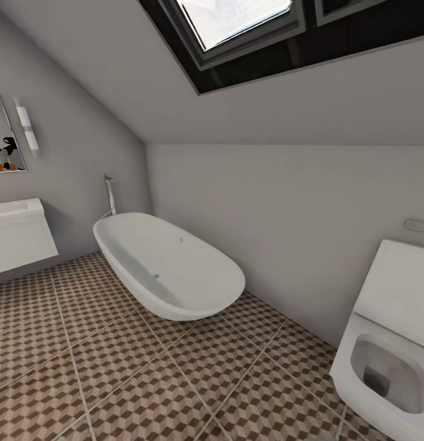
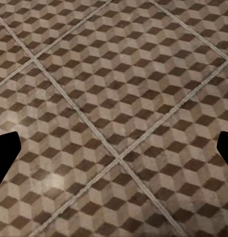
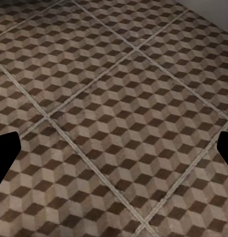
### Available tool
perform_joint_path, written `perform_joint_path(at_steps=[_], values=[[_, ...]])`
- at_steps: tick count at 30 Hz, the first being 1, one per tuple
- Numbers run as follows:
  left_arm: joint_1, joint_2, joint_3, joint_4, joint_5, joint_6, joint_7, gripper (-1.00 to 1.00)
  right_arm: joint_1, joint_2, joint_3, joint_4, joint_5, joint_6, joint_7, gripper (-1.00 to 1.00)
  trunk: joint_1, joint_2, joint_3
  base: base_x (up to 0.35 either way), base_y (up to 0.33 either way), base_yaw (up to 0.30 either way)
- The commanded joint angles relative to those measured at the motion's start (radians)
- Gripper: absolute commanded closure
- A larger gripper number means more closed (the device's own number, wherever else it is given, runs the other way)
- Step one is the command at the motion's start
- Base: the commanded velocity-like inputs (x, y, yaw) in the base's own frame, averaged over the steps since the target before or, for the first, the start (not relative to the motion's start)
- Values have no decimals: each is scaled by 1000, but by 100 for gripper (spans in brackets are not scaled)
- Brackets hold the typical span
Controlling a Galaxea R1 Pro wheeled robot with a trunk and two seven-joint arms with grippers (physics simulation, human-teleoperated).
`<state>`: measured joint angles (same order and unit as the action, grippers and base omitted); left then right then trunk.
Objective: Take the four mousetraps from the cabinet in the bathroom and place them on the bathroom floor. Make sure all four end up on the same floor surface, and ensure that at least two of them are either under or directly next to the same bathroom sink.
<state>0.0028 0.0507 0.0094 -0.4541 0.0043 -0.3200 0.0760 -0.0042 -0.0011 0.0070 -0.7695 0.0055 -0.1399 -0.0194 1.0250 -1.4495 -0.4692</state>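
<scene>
- Bathroom floor (image 1: 175,380) spreads out in brown, beige and white cube-pattern tiles with thin pale grout lines.
- White sink (image 1: 16,211) hangs at the floor's left edge, bathtub (image 1: 169,266) beyond, toilet (image 1: 383,367) right.
- Left gripper (image 2: 114,153) and right gripper (image 3: 114,153) both spread wide above the tiles, holding nothing.

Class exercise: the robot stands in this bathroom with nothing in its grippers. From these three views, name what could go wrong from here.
1. The bathtub and toilet stand close on either side, so turning the base may bump one.
2. The sink sits at the view's far left edge, so placing traps beside it may be misjudged.
3. On the busy patterned floor, small brown traps may be hard to spot.
</scene>
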Motion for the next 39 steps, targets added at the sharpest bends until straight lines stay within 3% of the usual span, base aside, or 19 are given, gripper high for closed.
perform_joint_path(at_steps=[1,24,39], values=[[0,0,0,-1,0,-2,2,-100,0,0,1,1,1,-3,-2,-100,0,0,-1,0,0,0],[0,0,0,0,0,-2,2,-100,0,2,1,1,1,-3,-7,-100,0,0,-1,0,0,-3],[0,0,0,0,0,-2,2,-100,0,2,1,1,1,-3,-7,-100,0,0,10,0,0,-196]])
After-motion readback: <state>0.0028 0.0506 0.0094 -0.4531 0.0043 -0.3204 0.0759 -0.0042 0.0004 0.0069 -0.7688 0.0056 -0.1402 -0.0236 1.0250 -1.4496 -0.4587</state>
